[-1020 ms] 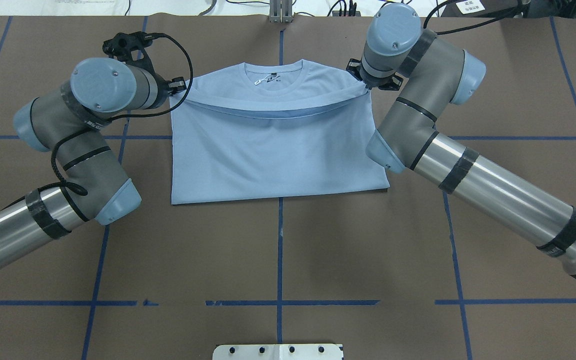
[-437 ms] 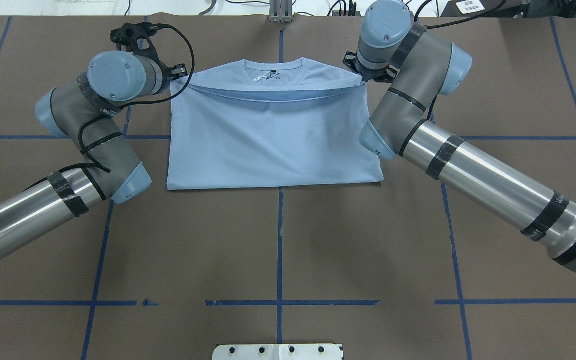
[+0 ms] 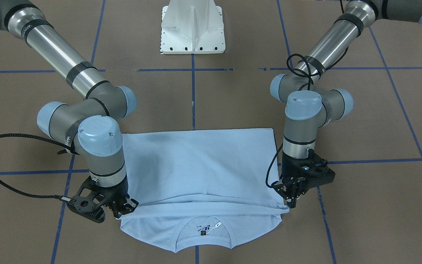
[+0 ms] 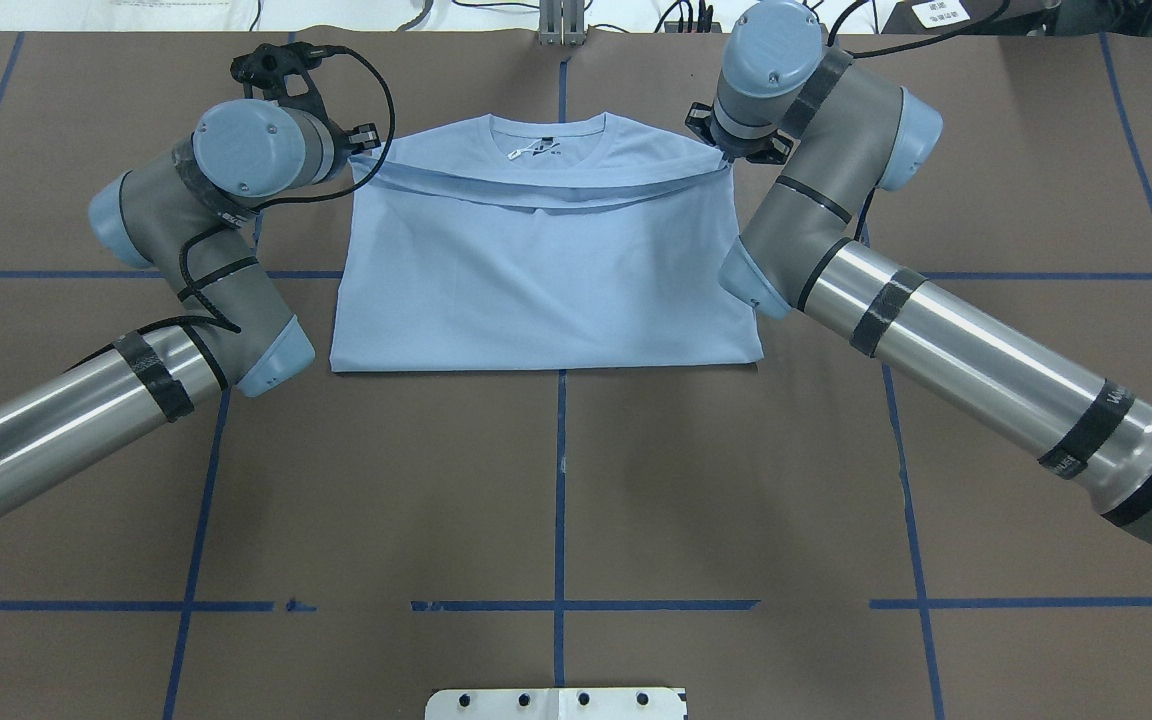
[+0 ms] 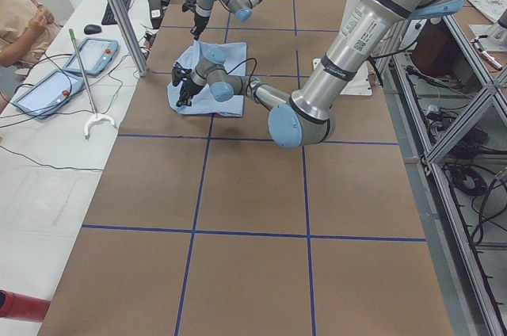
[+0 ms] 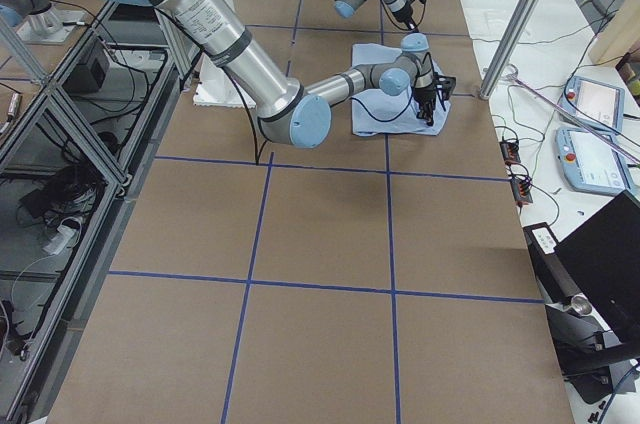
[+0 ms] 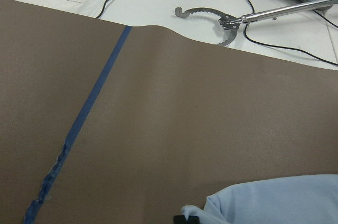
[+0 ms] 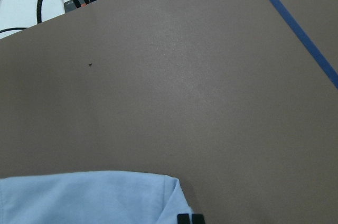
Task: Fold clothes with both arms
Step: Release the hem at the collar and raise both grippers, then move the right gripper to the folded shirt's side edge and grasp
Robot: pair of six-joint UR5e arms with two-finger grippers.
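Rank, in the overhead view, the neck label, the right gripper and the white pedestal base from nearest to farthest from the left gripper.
1. Neck label, on the T-shirt, to the right of the left gripper.
2. Right gripper, at the opposite corner of the fold.
3. White pedestal base, at the view's bottom edge.

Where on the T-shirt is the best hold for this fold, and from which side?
Pinch the T-shirt at its two hem corners, each from its outer side, as the left gripper and right gripper do: the lifted hem edge spans between them, short of the collar.
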